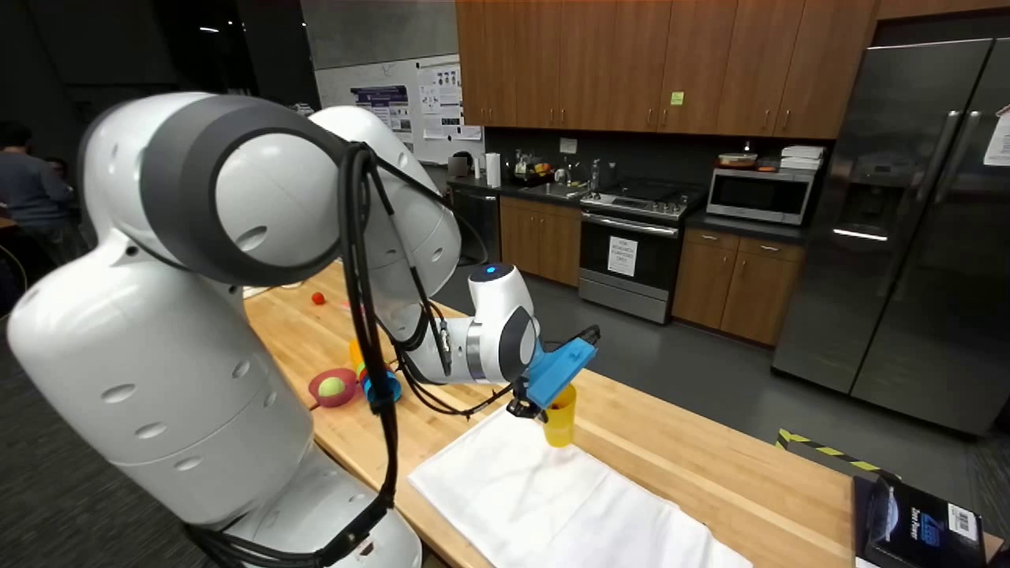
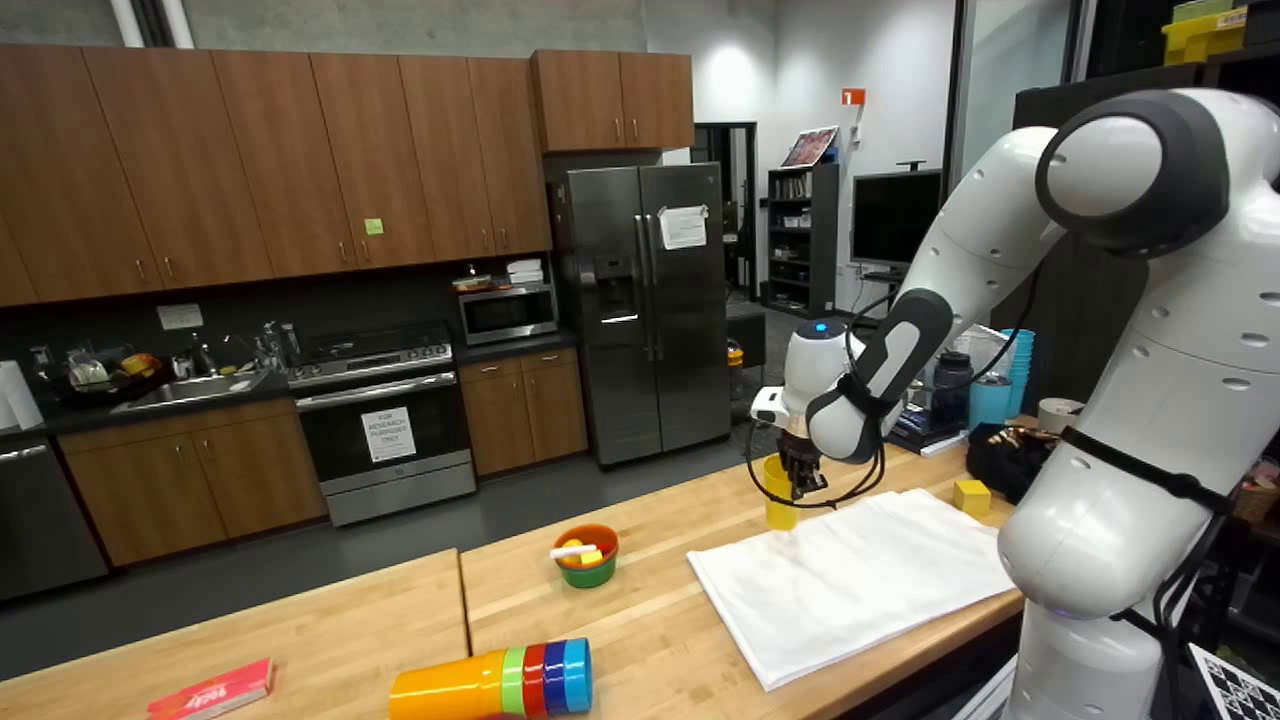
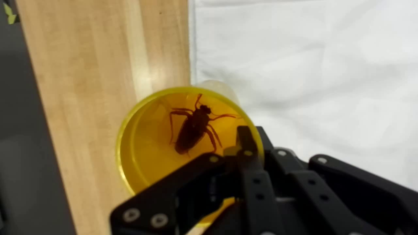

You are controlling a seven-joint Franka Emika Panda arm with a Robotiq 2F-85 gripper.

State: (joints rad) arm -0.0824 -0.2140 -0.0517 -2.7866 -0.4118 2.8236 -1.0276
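One yellow cup (image 1: 559, 430), long axis near upright, at edge of white cloth (image 3: 294, 65). Gripper (image 3: 255, 137) clamped on its rim, cloth-ward side, one finger (image 3: 245, 135) inside. Cockroach figure (image 3: 192, 130) lies within. Base contact: unclear.

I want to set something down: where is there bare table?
Free wood lies between the white cloth and green bowl, and between cloth and black box. Crowded: the yellow cup, pinched by the gripper, and stacked cups beside the pink bowl.
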